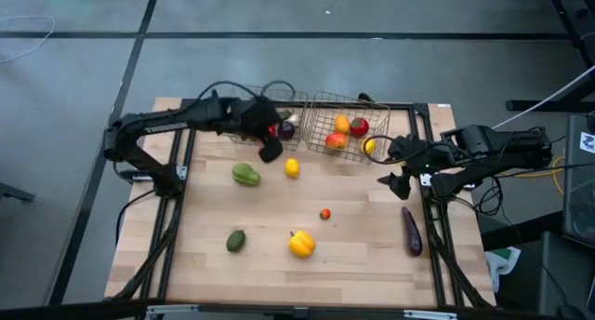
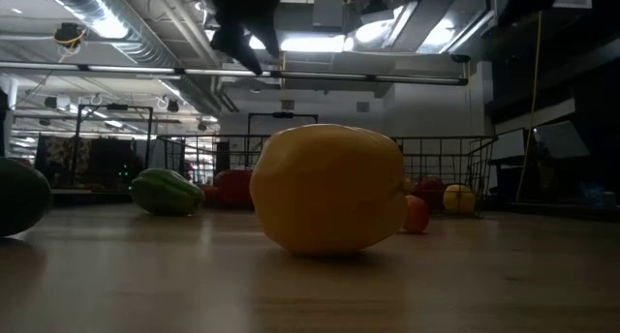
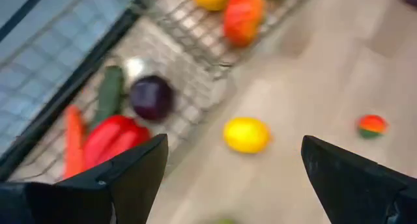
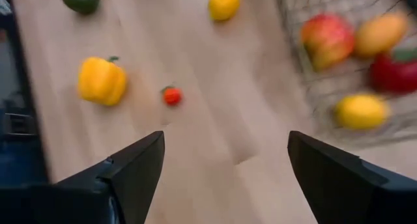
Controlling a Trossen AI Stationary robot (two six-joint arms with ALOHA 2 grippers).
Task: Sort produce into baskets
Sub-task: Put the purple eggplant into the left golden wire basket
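Left gripper (image 1: 271,151) hovering spread and empty beside left wire mesh basket (image 1: 244,132); right gripper (image 1: 394,180) hanging spread and empty near right wire mesh basket (image 1: 321,106). Lying loose on wooden surface (image 1: 279,264): yellow bell pepper (image 1: 301,243), small yellow lemon (image 1: 292,168), tiny red tomato (image 1: 324,214), purple eggplant (image 1: 411,231).

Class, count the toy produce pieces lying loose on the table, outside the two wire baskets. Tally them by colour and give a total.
Green: 2 (green pepper, avocado)
Yellow: 2 (lemon, yellow pepper)
Red: 1 (small tomato)
Purple: 1 (eggplant)
Total: 6
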